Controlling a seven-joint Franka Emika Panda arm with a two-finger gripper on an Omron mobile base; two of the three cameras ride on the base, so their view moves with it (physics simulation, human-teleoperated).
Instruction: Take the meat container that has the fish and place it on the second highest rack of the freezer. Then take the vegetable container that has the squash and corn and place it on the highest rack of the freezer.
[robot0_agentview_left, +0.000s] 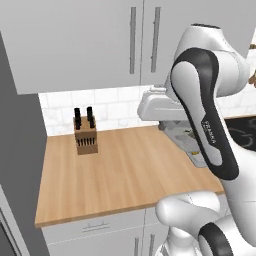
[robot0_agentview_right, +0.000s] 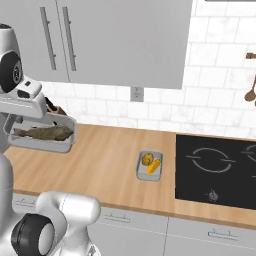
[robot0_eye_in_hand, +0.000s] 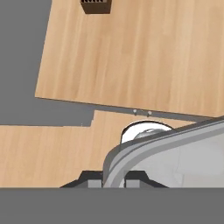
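Left base view: we see the arm (robot0_agentview_left: 210, 125) raised over the wooden counter (robot0_agentview_left: 125, 175), with the meat container (robot0_agentview_left: 187, 142) partly hidden behind it near the counter's right edge. A knife block (robot0_agentview_left: 85, 134) stands at the back left, below grey wall cabinets (robot0_agentview_left: 90, 40).

Right base view: the meat container (robot0_agentview_right: 42, 134) with the fish (robot0_agentview_right: 42, 133) hangs clear above the counter's left end, kept level, we judge so the fish stays in. The vegetable container (robot0_agentview_right: 150, 165) sits about midway between the counter's front and back edges, just left of the cooktop (robot0_agentview_right: 215, 170).

Hand view: the gripper (robot0_eye_in_hand: 114, 177) is clamped on the container rim (robot0_eye_in_hand: 148, 146), jaws together on it.
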